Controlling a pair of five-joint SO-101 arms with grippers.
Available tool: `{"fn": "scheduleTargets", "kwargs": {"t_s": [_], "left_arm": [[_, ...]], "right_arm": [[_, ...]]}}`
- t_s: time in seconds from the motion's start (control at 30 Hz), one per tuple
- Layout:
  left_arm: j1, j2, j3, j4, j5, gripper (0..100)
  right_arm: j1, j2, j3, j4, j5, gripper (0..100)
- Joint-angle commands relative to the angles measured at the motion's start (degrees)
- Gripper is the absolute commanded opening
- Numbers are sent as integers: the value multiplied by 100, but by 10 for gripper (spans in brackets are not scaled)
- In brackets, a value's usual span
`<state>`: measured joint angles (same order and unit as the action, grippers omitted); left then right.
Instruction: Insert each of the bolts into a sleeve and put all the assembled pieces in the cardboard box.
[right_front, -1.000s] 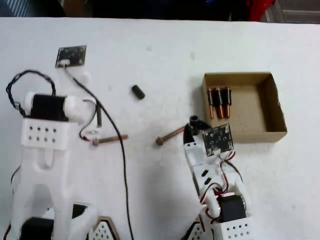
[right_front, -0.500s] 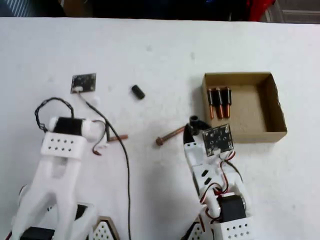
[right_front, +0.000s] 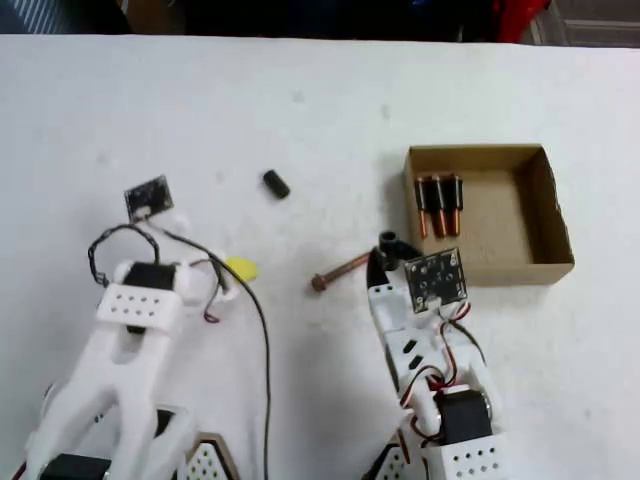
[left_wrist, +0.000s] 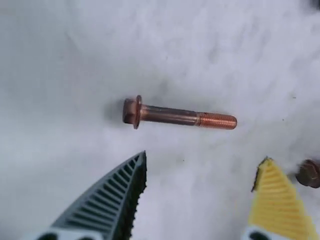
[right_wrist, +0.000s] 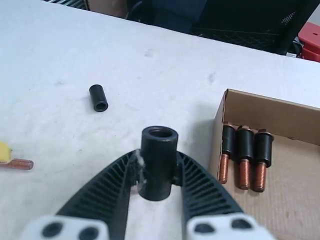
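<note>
Since one second ago the left arm has been drawn back toward 6 o'clock over the table (right_front: 300, 100). The left gripper (left_wrist: 202, 160) is now held above a copper bolt (left_wrist: 180, 116), which lies flat in front of the widely spread jaws and is not touched. The right arm has not been moved: the right gripper (right_wrist: 157, 156) is closed around a black sleeve (right_wrist: 159, 140), kept upright with the bore up. A second bolt (right_front: 340, 270) lies at 9 o'clock of it, a loose sleeve (right_front: 276, 184) at 10 o'clock, and the cardboard box (right_front: 500, 225), with three assembled pieces (right_front: 438, 205) inside, at 2 o'clock. The copper bolt is judged to be stiff, small and rather light, round and smooth, so it may roll or slip. It should probably be taken across the plain shank near the head, so that the threaded end is left free for the sleeve.
</note>
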<state>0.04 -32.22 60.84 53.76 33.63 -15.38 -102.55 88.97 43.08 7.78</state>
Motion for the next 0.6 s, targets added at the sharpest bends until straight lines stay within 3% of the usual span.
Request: {"fn": "scheduleTargets", "kwargs": {"t_s": [0.0, 0.23, 0.57], "left_arm": [[4, -154, 158, -484, 237, 367], [-4, -154, 598, -1257, 422, 358], [-268, -136, 738, -1582, 404, 358]], "right_arm": [[22, -66, -44, -154, -44, 17], [22, -66, -44, -145, -44, 17], [22, -66, -44, -136, -44, 17]]}}
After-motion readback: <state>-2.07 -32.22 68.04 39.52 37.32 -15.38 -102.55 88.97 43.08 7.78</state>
